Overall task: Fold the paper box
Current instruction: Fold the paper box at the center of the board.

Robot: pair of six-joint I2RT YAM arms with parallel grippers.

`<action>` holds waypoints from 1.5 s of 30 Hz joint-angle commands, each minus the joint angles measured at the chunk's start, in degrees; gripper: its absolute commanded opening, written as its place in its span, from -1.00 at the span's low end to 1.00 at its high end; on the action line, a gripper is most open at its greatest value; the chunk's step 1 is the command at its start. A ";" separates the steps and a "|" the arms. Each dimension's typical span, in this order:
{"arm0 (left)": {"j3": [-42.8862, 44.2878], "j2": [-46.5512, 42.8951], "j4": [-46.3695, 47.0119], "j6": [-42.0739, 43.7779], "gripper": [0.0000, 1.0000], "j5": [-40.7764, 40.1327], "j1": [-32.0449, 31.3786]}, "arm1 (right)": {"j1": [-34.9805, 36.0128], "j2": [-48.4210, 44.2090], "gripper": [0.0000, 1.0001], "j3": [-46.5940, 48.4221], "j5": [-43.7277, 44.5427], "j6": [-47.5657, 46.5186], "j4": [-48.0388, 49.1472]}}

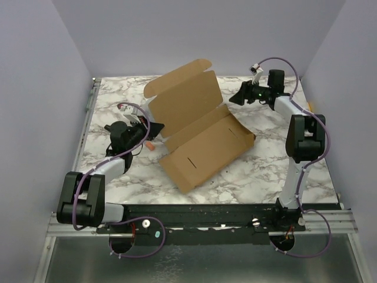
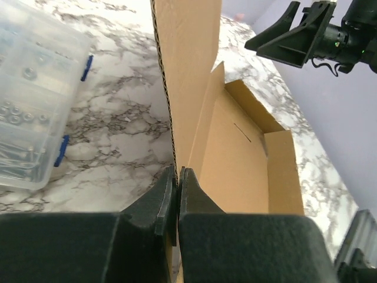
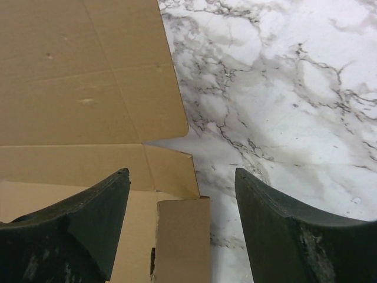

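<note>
Top view: paper box [image 1: 200,138] mid-table, base flat, rear panel tilted up. Bare marble table [image 1: 265,171] to the right and near side. Left gripper [image 1: 154,131] at the box's left edge, arm low and stretched forward. Right gripper [image 1: 238,97] raised beyond the box's far right corner, apart from it.

Left wrist: fingers pressed together on the upright cardboard edge. Clear case [image 2: 29,106] off to the left.

Right wrist: jaws spread wide, holding nothing, above a flap corner and open marble.
</note>
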 commanded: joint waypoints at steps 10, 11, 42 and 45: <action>-4.58 -7.92 2.42 9.68 -1.00 -5.96 -4.13 | 1.14 12.58 0.51 13.54 -10.92 -15.35 -19.59; -4.62 -8.25 2.46 9.60 -1.00 -5.79 -4.18 | 1.31 13.32 0.51 14.81 -11.14 -16.47 -21.23; -4.82 -14.76 3.34 3.17 -1.00 -4.39 -4.40 | 4.36 2.64 0.86 13.04 -10.34 -26.22 -29.14; -4.80 -14.70 3.34 3.17 -1.00 -4.31 -4.33 | 4.36 2.60 0.88 12.60 -6.59 -24.21 -26.88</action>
